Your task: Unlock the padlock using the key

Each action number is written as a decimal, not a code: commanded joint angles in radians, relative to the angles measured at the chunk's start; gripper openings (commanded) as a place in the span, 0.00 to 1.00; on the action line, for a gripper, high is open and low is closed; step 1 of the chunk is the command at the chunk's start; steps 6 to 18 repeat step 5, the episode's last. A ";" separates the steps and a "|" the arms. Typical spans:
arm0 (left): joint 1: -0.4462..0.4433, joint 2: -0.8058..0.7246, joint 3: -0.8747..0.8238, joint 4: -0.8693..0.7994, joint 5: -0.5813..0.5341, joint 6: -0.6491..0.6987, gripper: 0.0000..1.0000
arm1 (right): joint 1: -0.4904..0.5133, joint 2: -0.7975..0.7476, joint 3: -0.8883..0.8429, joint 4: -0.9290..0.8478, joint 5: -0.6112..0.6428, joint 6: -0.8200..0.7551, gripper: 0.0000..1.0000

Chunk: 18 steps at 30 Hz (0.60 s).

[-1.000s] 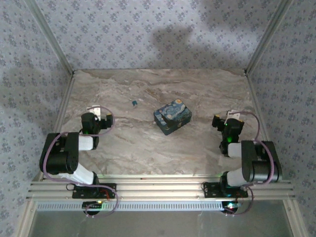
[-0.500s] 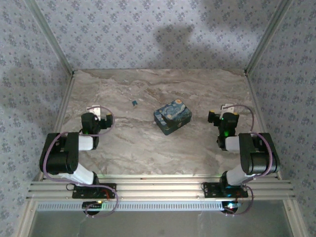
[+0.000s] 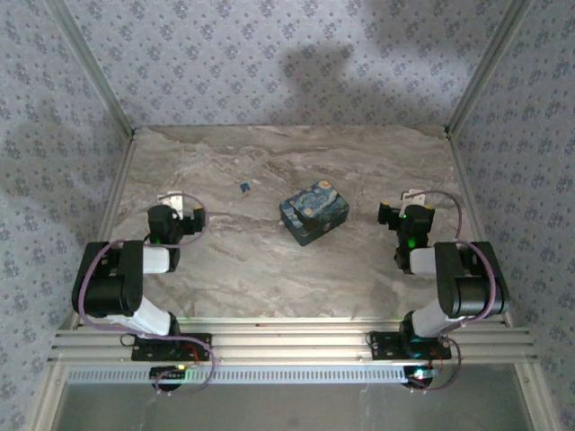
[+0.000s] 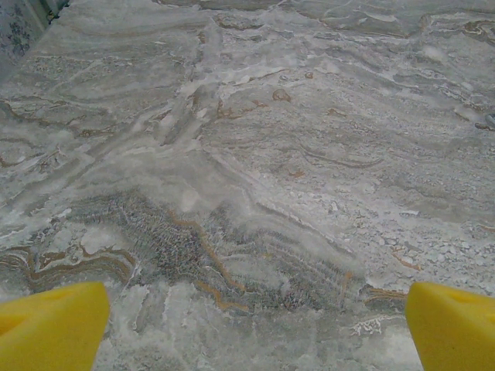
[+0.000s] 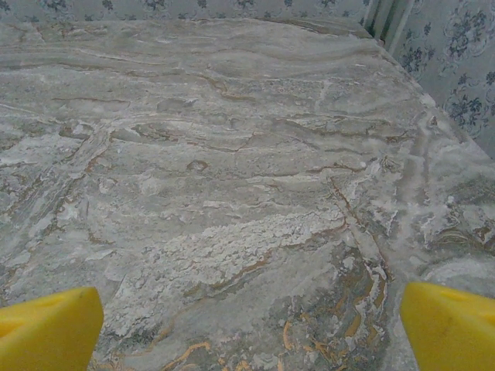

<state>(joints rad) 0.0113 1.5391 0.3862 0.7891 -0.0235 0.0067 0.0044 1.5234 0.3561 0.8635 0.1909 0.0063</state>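
Left gripper and right gripper spread wide, empty, yellow fingertips cut off at frame corners. Patterned box on table; blue speck too small to identify.

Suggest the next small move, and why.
Likely ease the left pincer forward and right toward the small blue piece, probably the key. It lies loose on the marble table, on that arm's side of the starry blue block. Both the left and the right pincer are open, holding nothing.
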 commanded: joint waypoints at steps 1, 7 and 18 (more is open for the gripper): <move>0.002 -0.006 0.025 0.027 0.013 -0.013 0.98 | -0.007 0.004 0.021 -0.018 -0.040 -0.023 1.00; 0.003 -0.007 0.025 0.027 0.012 -0.014 0.98 | -0.019 0.001 0.020 -0.021 -0.066 -0.017 1.00; 0.003 -0.007 0.025 0.027 0.012 -0.014 0.98 | -0.019 0.001 0.020 -0.021 -0.066 -0.017 1.00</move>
